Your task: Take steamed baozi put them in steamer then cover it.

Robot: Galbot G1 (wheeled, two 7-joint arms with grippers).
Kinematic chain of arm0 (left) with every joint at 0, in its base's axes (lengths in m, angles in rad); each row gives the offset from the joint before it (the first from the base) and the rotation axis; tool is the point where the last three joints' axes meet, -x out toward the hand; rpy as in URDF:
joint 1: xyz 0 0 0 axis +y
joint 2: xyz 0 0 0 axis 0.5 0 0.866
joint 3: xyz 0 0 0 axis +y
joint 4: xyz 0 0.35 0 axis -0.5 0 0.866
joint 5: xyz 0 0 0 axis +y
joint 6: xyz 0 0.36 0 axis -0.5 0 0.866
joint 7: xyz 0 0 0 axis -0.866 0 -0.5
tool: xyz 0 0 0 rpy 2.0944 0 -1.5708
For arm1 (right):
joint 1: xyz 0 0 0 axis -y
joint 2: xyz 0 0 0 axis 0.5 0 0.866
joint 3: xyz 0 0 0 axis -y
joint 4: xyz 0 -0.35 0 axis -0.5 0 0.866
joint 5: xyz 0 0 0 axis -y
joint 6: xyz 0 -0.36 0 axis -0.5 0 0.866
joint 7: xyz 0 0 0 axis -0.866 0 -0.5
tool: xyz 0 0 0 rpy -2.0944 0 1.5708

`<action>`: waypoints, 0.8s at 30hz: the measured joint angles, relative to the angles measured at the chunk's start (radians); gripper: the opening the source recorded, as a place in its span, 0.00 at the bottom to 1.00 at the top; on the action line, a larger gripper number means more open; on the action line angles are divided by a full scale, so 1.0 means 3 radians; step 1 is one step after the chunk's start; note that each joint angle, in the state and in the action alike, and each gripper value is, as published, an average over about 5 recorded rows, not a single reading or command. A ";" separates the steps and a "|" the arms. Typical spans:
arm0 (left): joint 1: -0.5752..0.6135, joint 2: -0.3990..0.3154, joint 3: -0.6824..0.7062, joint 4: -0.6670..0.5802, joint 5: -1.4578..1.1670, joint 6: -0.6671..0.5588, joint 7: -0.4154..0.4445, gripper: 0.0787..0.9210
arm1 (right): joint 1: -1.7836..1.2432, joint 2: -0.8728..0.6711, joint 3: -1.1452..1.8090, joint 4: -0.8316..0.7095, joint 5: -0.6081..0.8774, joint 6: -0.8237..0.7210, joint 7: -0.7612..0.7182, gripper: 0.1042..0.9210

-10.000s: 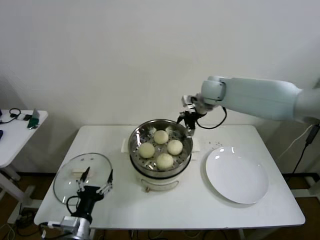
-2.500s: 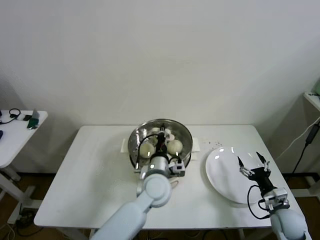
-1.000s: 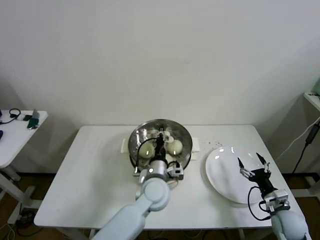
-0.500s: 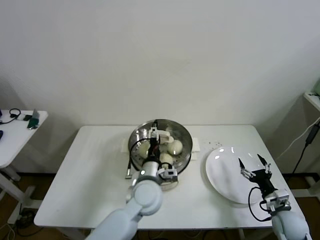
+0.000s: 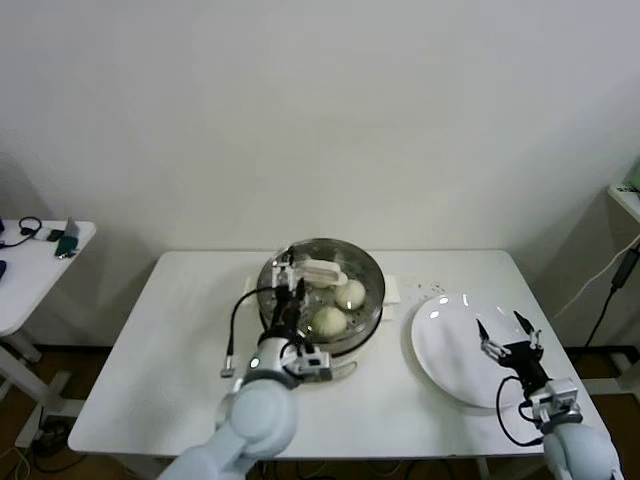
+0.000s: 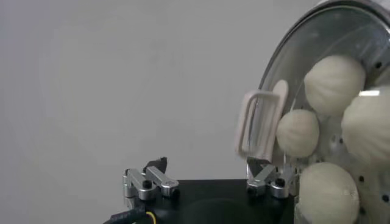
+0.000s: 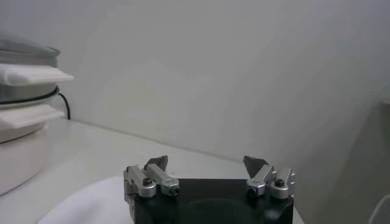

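The steamer point(image 5: 322, 338) stands at the table's middle with the glass lid point(image 5: 355, 262) resting on it. Through the glass show steamed baozi point(image 5: 349, 293), cream-white and round; the left wrist view shows several point(image 6: 334, 85). My left gripper point(image 5: 290, 276) is open at the steamer's left rim, beside the lid's white handle point(image 5: 320, 268) and holding nothing. In the left wrist view the lid handle point(image 6: 259, 125) stands just off one fingertip of the left gripper point(image 6: 210, 176). My right gripper point(image 5: 508, 335) hangs open and idle over the white plate point(image 5: 455, 370).
The right wrist view shows the right gripper point(image 7: 207, 167) over the plate's rim point(image 7: 85, 204), with the steamer's white side handle point(image 7: 30, 74) farther off. A small side table point(image 5: 35, 265) with gadgets stands left of the main table. A black cable runs along my left arm.
My left gripper has opened, let go of the lid handle and drawn back to the left. The lid has gone from the table onto the steamer. The right arm has moved from the steamer to the plate.
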 measured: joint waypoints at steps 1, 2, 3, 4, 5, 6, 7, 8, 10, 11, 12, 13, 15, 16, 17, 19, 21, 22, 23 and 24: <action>0.0036 0.0025 -0.0033 -0.0034 -0.0059 0.0000 -0.0034 0.88 | -0.0010 0.0000 0.0008 0.0007 0.0001 0.0000 0.0001 0.88; 0.0071 0.0049 -0.0069 -0.0067 -0.0129 0.0000 -0.0078 0.88 | -0.0022 -0.0001 0.0016 0.0015 0.0003 0.0002 0.0002 0.88; 0.0107 0.0072 -0.0108 -0.0097 -0.0213 0.0000 -0.0130 0.88 | -0.0034 -0.0002 0.0025 0.0024 0.0005 0.0005 0.0003 0.88; 0.0143 0.0094 -0.0154 -0.0126 -0.0305 0.0000 -0.0192 0.88 | -0.0047 -0.0003 0.0035 0.0032 0.0008 0.0010 0.0003 0.88; 0.0180 0.0116 -0.0205 -0.0154 -0.0404 -0.0001 -0.0259 0.88 | -0.0061 -0.0004 0.0045 0.0042 0.0013 0.0017 0.0004 0.88; 0.0221 0.0140 -0.0264 -0.0179 -0.0510 -0.0001 -0.0333 0.88 | -0.0075 -0.0005 0.0055 0.0051 0.0020 0.0024 0.0005 0.88; 0.0263 0.0164 -0.0330 -0.0201 -0.0623 -0.0001 -0.0411 0.88 | -0.0090 -0.0005 0.0064 0.0061 0.0027 0.0031 0.0005 0.88; 0.0309 0.0185 -0.0404 -0.0219 -0.0744 -0.0001 -0.0493 0.88 | -0.0106 -0.0004 0.0072 0.0072 0.0035 0.0039 0.0005 0.88; 0.0408 0.0217 -0.0574 -0.0243 -0.1005 -0.0017 -0.0655 0.88 | -0.0139 0.0003 0.0086 0.0095 0.0049 0.0052 0.0005 0.88; 0.0462 0.0225 -0.0671 -0.0249 -0.1144 -0.0041 -0.0730 0.88 | -0.0156 0.0009 0.0091 0.0107 0.0056 0.0059 0.0005 0.88; 0.0520 0.0230 -0.0773 -0.0251 -0.1285 -0.0079 -0.0799 0.88 | -0.0172 0.0017 0.0095 0.0120 0.0064 0.0065 0.0005 0.88; 0.0578 0.0233 -0.0878 -0.0248 -0.1424 -0.0135 -0.0858 0.88 | -0.0188 0.0026 0.0098 0.0132 0.0072 0.0070 0.0004 0.88; 0.0700 0.0231 -0.1096 -0.0232 -0.1711 -0.0307 -0.0957 0.88 | -0.0220 0.0045 0.0100 0.0157 0.0089 0.0078 -0.0001 0.88; 0.0760 0.0226 -0.1201 -0.0217 -0.1852 -0.0418 -0.0996 0.88 | -0.0235 0.0054 0.0101 0.0169 0.0096 0.0082 -0.0004 0.88; 0.0821 0.0218 -0.1306 -0.0196 -0.2001 -0.0550 -0.1031 0.88 | -0.0249 0.0063 0.0101 0.0181 0.0103 0.0084 -0.0007 0.88; 0.0939 0.0191 -0.1506 -0.0141 -0.2306 -0.0849 -0.1082 0.88 | -0.0276 0.0081 0.0101 0.0206 0.0112 0.0090 -0.0018 0.88; 0.1049 0.0152 -0.1695 -0.0063 -0.2610 -0.1160 -0.1111 0.88 | -0.0305 0.0107 0.0098 0.0232 0.0114 0.0098 -0.0031 0.88; 0.1098 0.0129 -0.1783 -0.0018 -0.2757 -0.1307 -0.1118 0.88 | -0.0320 0.0122 0.0094 0.0245 0.0114 0.0102 -0.0037 0.88; 0.1145 0.0104 -0.1865 0.0031 -0.2901 -0.1444 -0.1120 0.88 | -0.0336 0.0139 0.0089 0.0259 0.0114 0.0106 -0.0042 0.88; 0.1189 0.0077 -0.1939 0.0082 -0.3035 -0.1570 -0.1117 0.88 | -0.0352 0.0157 0.0084 0.0271 0.0114 0.0111 -0.0047 0.88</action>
